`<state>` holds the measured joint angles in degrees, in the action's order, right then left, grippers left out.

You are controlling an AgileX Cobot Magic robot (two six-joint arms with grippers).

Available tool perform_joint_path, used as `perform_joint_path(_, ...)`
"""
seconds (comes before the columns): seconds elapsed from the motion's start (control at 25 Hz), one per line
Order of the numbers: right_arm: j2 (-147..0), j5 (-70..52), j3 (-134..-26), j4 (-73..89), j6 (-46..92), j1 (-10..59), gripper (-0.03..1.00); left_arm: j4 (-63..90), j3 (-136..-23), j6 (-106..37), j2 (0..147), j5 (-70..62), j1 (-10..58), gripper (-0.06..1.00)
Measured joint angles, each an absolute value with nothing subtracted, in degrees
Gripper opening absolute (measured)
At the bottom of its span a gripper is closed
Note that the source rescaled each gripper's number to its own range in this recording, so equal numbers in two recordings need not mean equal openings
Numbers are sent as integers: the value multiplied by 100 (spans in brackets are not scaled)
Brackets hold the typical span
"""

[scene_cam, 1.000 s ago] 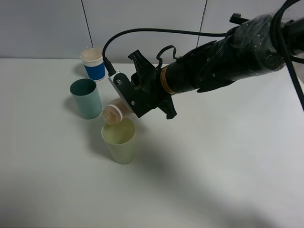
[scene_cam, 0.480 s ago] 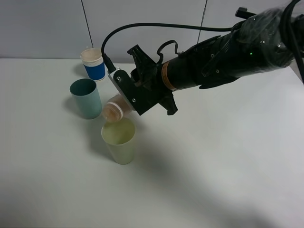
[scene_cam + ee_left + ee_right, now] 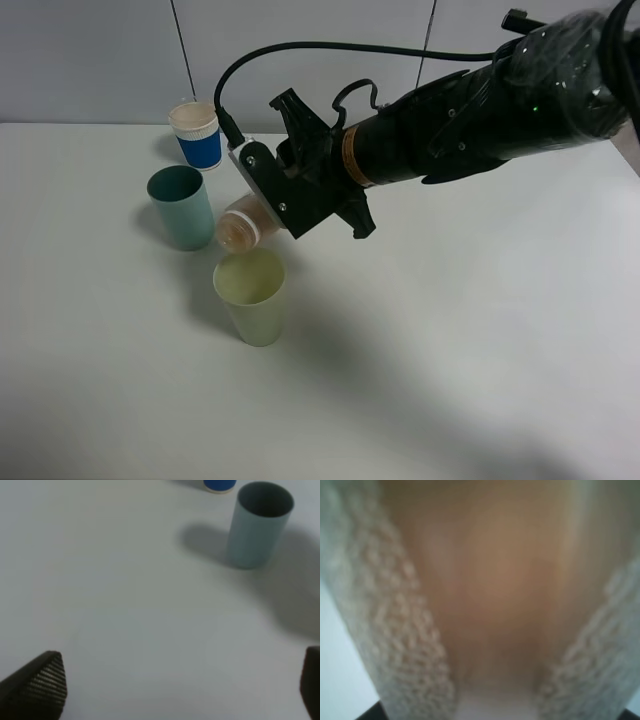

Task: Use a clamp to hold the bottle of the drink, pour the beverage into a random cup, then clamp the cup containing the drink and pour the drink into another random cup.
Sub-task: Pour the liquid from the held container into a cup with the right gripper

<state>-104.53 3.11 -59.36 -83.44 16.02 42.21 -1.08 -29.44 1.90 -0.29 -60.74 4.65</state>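
far left first: left gripper (image 3: 175,692) hangs over bare table (image 3: 110,590), jaws spread wide, nothing betw them. only the two dark ribbed fingertips (image 3: 42,685) show at the edges of its wrist cam. from that cam the teal tumbler (image 3: 260,525) stands upright further out, w/ a sliver of the blue cup (image 3: 219,484) beyond it.

over to the high cam. teal tumbler (image 3: 182,207) is the leftmost thing, upright, dark green inside. just behind it and a touch to the right, nr the grey wall (image 3: 90,60), sits the blue cup (image 3: 197,133) w/ its white rim; the two are close but apart.

next along, the yellow-green tumbler (image 3: 252,296), upright, nearer the cam than the teal one, mouth open to the top. can't tell how much is in it.

right above its far rim: the bottle (image 3: 238,230), tipped well over, wide neck angled down toward the tumbler's mouth, not touching the rim. peach-tan beverage (image 3: 235,236) shows at the neck. whether any is falling, can't tell.

the clamp (image 3: 272,205) on the right arm has its black-and-white jaws pinched onto the bottle's body, reaching across to the left side of the table. orange band at the wrist, black cable (image 3: 300,48) looping up and back over the arm, which runs off to the upper right.

right wrist cam is a blur: tan bottle wall (image 3: 505,580) fills it, squeezed betw two pale bumpy pads (image 3: 395,630).
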Motion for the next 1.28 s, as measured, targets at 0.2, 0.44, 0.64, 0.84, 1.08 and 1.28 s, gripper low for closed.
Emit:
perform_joint_path(0.2,-10355,286,-5936,-8344,1602,4221,2,-108,-2944,190,-29,-6074,465,95)
perform_joint_path(0.44,-10329,286,-5936,-8344,1634,4221,2,-108,-2944,190,-29,-6074,465,95)
perform_joint_path(0.64,-10329,286,-5936,-8344,1985,4221,2,-108,-2944,190,-29,-6074,465,95)
perform_joint_path(0.84,-10329,286,-5936,-8344,2134,4221,2,-108,-2944,190,-29,-6074,465,95)
perform_joint_path(1.08,-10329,286,-5936,-8344,2234,4221,2,-108,-2944,190,-29,-6074,465,95)
perform_joint_path(1.28,-10329,286,-5936,-8344,2236,4221,2,-108,-2944,190,-29,-6068,465,95)
